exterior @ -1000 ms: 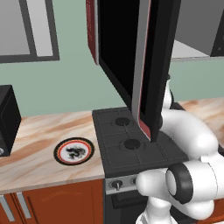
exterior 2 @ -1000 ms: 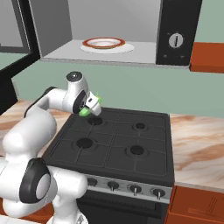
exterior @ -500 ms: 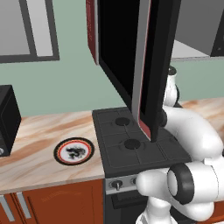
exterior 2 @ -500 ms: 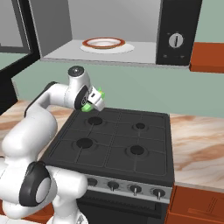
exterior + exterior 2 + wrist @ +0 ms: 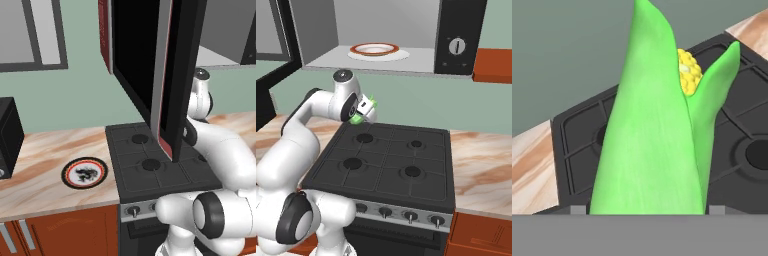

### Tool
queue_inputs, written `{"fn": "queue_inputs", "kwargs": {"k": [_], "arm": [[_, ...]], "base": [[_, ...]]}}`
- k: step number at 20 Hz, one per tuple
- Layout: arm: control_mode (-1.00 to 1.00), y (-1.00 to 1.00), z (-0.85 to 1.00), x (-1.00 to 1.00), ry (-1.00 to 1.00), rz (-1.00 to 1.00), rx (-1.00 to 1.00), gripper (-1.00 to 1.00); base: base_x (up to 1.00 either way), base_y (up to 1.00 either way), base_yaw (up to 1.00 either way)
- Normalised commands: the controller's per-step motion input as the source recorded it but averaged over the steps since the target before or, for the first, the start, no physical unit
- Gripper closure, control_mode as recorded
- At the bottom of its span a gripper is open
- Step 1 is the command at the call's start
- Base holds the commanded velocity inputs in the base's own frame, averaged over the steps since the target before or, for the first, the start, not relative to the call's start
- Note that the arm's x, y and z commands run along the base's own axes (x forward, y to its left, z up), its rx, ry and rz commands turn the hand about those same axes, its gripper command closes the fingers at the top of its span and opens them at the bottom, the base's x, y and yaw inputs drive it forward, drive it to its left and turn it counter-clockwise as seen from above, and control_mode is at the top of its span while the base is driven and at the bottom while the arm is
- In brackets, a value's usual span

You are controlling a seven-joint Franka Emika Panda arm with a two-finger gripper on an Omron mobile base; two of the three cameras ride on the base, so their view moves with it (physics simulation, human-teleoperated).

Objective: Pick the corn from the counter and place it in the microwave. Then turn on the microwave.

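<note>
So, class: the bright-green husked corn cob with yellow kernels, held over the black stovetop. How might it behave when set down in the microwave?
The bright-green husked corn cob looks rounded and tapered, so it may roll in a curve once released. Its loose leaf tips could flex, though the body seems stiff. The gripper holds it over the black stovetop, so it is probably light.

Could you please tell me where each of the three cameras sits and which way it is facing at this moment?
Left base view: behind the arm on its left, looking forward and down at the counter, stovetop and open microwave door; white arm at lower right.
Right base view: behind on the right, facing the stovetop and microwave; arm at lower left, gripper holding the corn.
Hand view: on the hand, looking along the corn over the stovetop.
Both base views share the stovetop and counter.
</note>
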Motion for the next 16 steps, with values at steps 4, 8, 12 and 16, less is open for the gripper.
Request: {"fn": "queue_inputs", "kwargs": {"k": [4,8,12,16], "arm": [[-1.0,-0.06,0.28,-0.06,-0.03,0.0,-0.01,1.0],[-1.0,-0.07,0.3,-0.01,-0.03,0.01,-0.02,1.0],[-1.0,-0.08,0.3,0.0,-0.05,0.01,-0.03,1.0],[-1.0,-0.08,0.31,-0.01,-0.06,0.01,-0.02,1.0]], "base": [[0.0,0.0,0.0],[0.0,0.0,0.0],[0.0,0.0,0.0],[0.0,0.0,0.0]]}}
